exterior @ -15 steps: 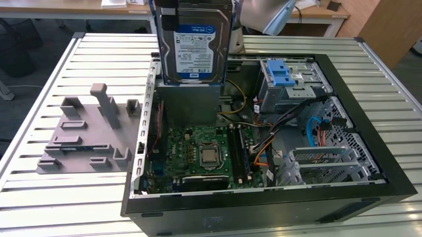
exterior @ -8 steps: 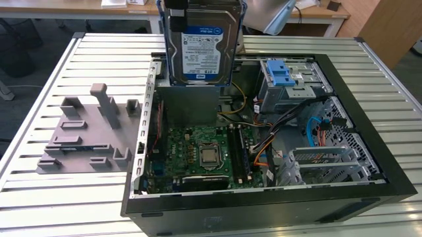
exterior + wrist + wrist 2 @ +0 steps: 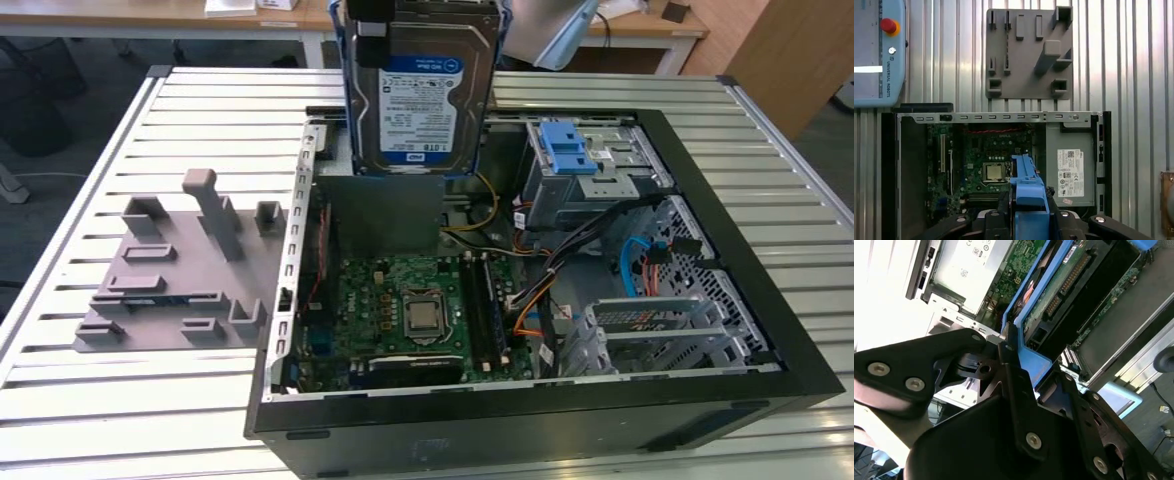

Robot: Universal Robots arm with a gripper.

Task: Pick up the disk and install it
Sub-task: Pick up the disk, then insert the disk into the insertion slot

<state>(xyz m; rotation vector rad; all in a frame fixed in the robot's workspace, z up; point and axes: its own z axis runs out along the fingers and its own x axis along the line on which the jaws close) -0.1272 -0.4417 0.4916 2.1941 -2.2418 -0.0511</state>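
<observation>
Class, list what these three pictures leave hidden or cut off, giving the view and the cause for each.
- Exterior view: top of the disk, cut off by the picture's upper edge.
- Exterior view: case interior behind the disk, hidden by it.
- First wrist view: part of the motherboard, covered by the claw and disk.

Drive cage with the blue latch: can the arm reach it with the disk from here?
Probably yes: the pincer holds the disk above the open case, with open air across to the cage.
</observation>
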